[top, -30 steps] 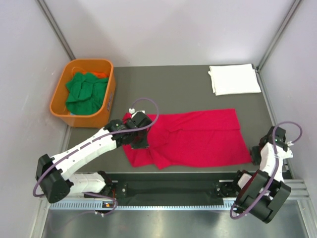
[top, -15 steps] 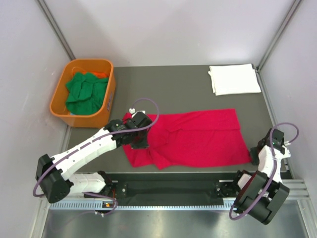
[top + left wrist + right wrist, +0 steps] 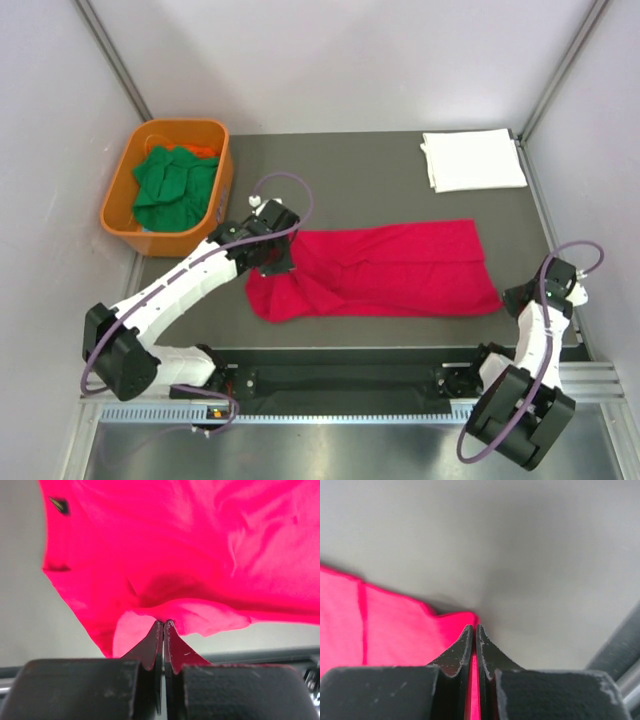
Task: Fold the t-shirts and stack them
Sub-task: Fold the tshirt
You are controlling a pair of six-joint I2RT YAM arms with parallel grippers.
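Note:
The bright red t-shirt lies spread across the middle of the table. My left gripper is shut on a bunched fold at its left end, and the left wrist view shows red cloth pinched at the tips of the left gripper. My right gripper is at the shirt's near right corner. In the right wrist view the right gripper is shut with the red hem between its jaws. A folded white t-shirt lies at the back right. Green t-shirts fill the tub.
An orange plastic tub stands at the back left, just beyond my left arm. A black rail runs along the near table edge. Grey walls close in the left, right and back sides.
My right gripper has shut on the red shirt's near right corner. My left gripper has moved back and left with its fold, and the shirt's near edge has drawn away from the rail.

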